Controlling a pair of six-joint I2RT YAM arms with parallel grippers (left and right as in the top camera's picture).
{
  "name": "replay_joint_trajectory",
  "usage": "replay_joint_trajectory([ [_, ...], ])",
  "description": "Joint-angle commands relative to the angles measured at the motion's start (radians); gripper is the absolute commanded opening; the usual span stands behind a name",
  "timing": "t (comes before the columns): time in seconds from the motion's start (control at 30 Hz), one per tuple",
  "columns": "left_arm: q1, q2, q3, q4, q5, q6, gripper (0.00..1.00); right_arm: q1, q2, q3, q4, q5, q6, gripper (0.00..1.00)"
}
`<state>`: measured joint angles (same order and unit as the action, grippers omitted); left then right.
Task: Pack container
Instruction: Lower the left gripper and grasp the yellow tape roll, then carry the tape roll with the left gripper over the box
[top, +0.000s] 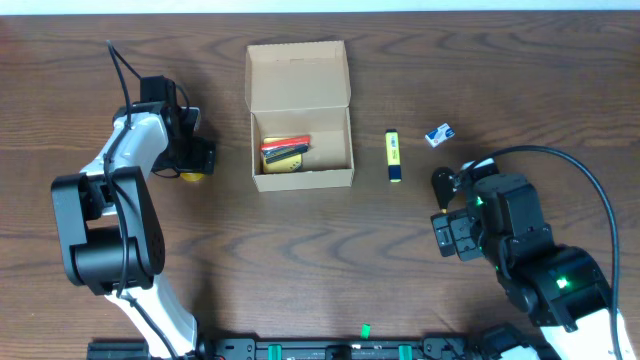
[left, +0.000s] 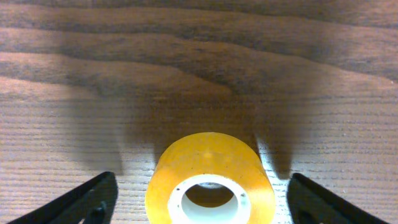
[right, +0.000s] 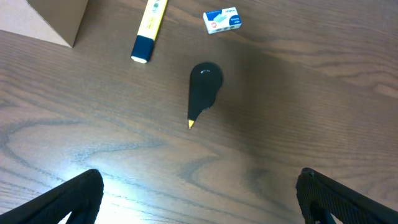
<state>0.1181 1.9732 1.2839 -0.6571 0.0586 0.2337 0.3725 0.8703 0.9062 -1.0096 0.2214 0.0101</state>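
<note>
1. Tan cardboard forms the box (top: 300, 140), which is set on the brown wooden bench (top: 330, 250) with its flap lid folded back. It is placed to the right of the left pincer (left: 202, 182), well apart from it, and ahead and to the left of the right pincer (right: 199, 177).
2. Inside the box, red, yellow and black items (top: 284, 152) are seen towards the side nearer the left pincer. What they are cannot be told.
3. The left pincer is held released. Its fingers (left: 84, 202) are spread wide, and a yellow roll of tape (left: 210, 186) with a white core is framed between them on the bench. A gap is shown on each side, so the roll is not touched by either finger.
4. The right pincer is likewise released, with bare bench between its widely spread fingers (right: 68, 199).
5. Just ahead of the right pincer a small black object (right: 204, 87), teardrop-shaped, is laid flat. Its narrow, yellow-tipped end is pointed back towards the pincer.
6. Farther ahead and to the left, a yellow highlighter (right: 148, 31) with a dark cap is laid between the black object and the box, apart from both.
7. Farther ahead and slightly to the right, a small blue-and-white packet (right: 222, 20) is placed near the highlighter without touching it.
</note>
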Motion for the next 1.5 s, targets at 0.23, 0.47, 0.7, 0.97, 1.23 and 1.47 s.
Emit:
replay_joint_trajectory([
  [0.23, 0.006, 0.002, -0.027, -0.01, -0.018, -0.003, 0.76, -0.008, 0.001, 0.013, -0.001, 0.014, -0.011, 0.99],
  [0.47, 0.006, 0.002, -0.038, 0.005, -0.018, -0.003, 0.71, -0.008, 0.001, 0.013, -0.001, 0.014, -0.011, 0.99],
  [0.7, 0.006, 0.002, -0.038, 0.006, -0.016, -0.014, 0.61, -0.008, 0.001, 0.013, -0.001, 0.014, -0.011, 0.99],
  [0.97, 0.006, 0.002, -0.036, 0.002, -0.018, -0.07, 0.35, -0.008, 0.001, 0.013, -0.001, 0.014, -0.011, 0.99],
  [1.23, 0.005, -0.032, 0.158, -0.193, -0.012, -0.09, 0.06, -0.008, 0.001, 0.013, -0.001, 0.014, -0.011, 0.99],
  [1.47, -0.116, -0.11, 0.477, -0.282, 0.198, -0.041, 0.06, -0.008, 0.001, 0.013, -0.001, 0.014, -0.011, 0.99],
])
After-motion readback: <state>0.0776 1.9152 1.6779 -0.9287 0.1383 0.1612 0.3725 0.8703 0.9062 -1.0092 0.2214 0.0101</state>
